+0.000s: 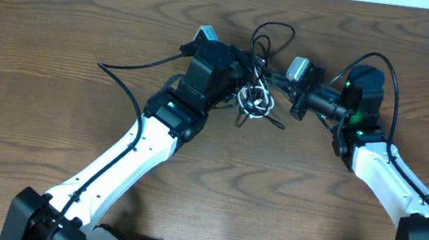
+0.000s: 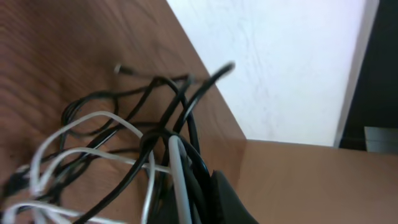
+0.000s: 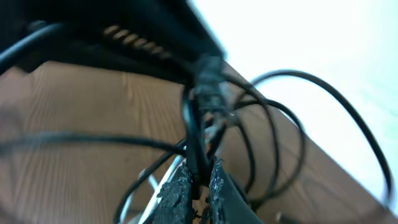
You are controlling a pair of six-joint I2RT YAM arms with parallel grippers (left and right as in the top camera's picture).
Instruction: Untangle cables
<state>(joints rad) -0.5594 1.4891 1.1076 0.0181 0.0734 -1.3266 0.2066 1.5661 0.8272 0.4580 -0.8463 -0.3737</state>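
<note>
Right gripper (image 3: 199,183) clamped shut on a black strand of the cables (image 1: 256,99); left gripper (image 1: 244,68) closed on bunched black and white strands. Tangle hangs between both grippers over mid-table (image 1: 63,19), with black loops reaching toward the far edge

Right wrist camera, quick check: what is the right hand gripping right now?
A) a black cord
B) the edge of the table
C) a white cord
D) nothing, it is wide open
A: in the right wrist view the right hand is shut on a black cord, which runs up out of the pinch.
</note>
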